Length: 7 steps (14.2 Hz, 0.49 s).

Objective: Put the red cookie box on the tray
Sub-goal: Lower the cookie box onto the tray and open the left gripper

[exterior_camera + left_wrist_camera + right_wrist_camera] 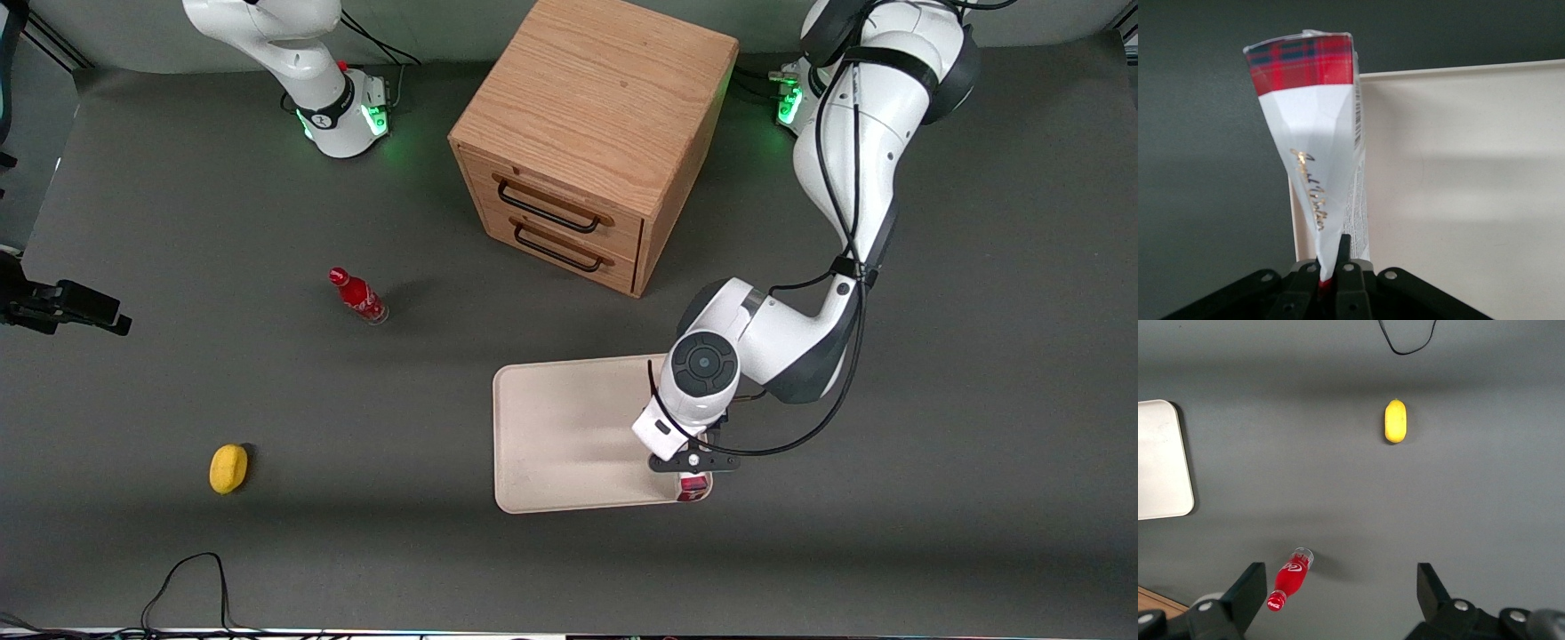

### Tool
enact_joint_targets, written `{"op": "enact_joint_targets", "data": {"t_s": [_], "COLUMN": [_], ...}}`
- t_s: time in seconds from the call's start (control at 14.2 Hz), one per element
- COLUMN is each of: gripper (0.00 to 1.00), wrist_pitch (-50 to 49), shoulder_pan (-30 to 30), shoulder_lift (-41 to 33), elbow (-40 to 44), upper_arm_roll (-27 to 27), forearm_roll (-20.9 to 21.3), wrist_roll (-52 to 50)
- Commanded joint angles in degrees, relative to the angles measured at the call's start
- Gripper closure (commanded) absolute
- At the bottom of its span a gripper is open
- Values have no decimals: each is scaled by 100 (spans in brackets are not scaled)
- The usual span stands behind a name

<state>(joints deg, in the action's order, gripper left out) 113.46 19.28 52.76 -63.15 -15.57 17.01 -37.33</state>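
Observation:
The red cookie box (1313, 127), white-panelled with a red tartan end, is pinched between the fingers of my left gripper (1331, 259), which is shut on it. The carton looks squeezed in where it is held. It sits along the rim of the cream tray (1458, 187) at the tray's working-arm end, partly over the dark table. In the front view the gripper (693, 473) hangs over the tray's (560, 436) corner nearest the camera, and only the box's red end (693, 487) shows under the wrist. Whether the box touches the tray I cannot tell.
A wooden two-drawer cabinet (591, 133) stands farther from the camera than the tray. A small red bottle (357, 296) and a yellow object (228, 468) lie toward the parked arm's end. A black cable (191, 569) loops near the table's front edge.

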Motion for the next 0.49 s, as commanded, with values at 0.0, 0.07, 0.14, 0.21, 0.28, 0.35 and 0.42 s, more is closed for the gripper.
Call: {"op": "enact_joint_targets", "data": {"t_s": [0.0, 0.07, 0.14, 0.21, 0.28, 0.35, 0.42], "gripper": [100, 54, 1, 0, 0, 0, 0], "wrist_pitch": [0, 1, 35, 184, 246, 247, 229], "shoulder_pan": [111, 111, 111, 111, 102, 102, 102], "shoulder_lift": [50, 41, 33, 15, -2, -29, -107], "elbow": [163, 102, 5, -31, -66, -75, -84], "upper_arm_roll": [89, 89, 98, 98, 98, 89, 98], "forearm_roll": [-5, -5, 21, 13, 4, 4, -5], "wrist_roll": [-143, -143, -117, -134, -143, -152, -126]}}
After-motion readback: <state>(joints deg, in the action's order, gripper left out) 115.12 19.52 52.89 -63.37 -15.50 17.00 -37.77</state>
